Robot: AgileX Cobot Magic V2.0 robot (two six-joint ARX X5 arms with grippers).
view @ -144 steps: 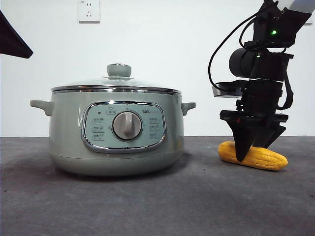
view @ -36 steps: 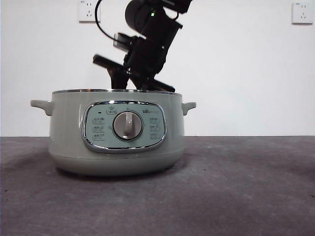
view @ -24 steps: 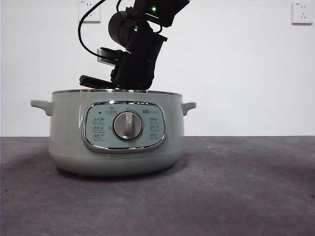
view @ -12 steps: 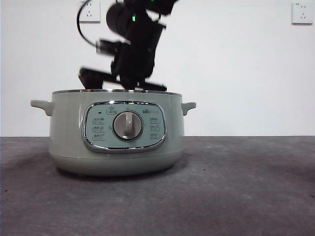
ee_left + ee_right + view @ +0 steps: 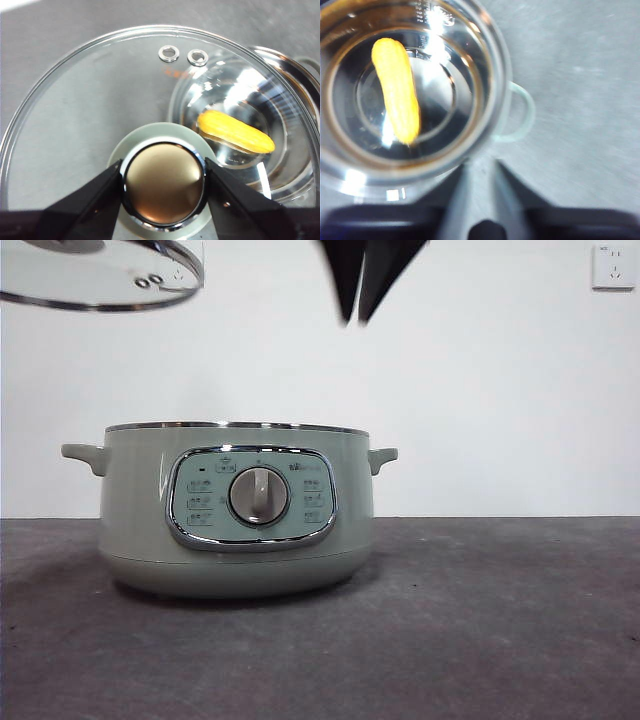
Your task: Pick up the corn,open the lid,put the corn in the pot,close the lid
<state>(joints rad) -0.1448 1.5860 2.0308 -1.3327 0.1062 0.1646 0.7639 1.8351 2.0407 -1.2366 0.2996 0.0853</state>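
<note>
The pale green pot [image 5: 236, 510] stands uncovered left of the table's middle. The corn [image 5: 396, 90] lies on the shiny pot floor and shows through the glass as corn [image 5: 235, 132] in the left wrist view. The front view hides it behind the pot wall. The clear lid [image 5: 100, 285] hangs in the air above and left of the pot. My left gripper [image 5: 163, 169] is shut on the lid's knob [image 5: 164, 185]. My right gripper [image 5: 354, 318] hangs high over the pot's right half, open with nothing in it. It appears blurred as my right gripper [image 5: 480, 172] in its own view.
Two wall sockets [image 5: 612, 266] sit high on the white wall behind. One pot side handle [image 5: 520, 112] sticks out toward the bare grey table [image 5: 500, 620] on the right.
The corn went from the table into the pot and the lid came off. In the last second my right gripper rose from the pot rim, and the held lid came into view at top left.
</note>
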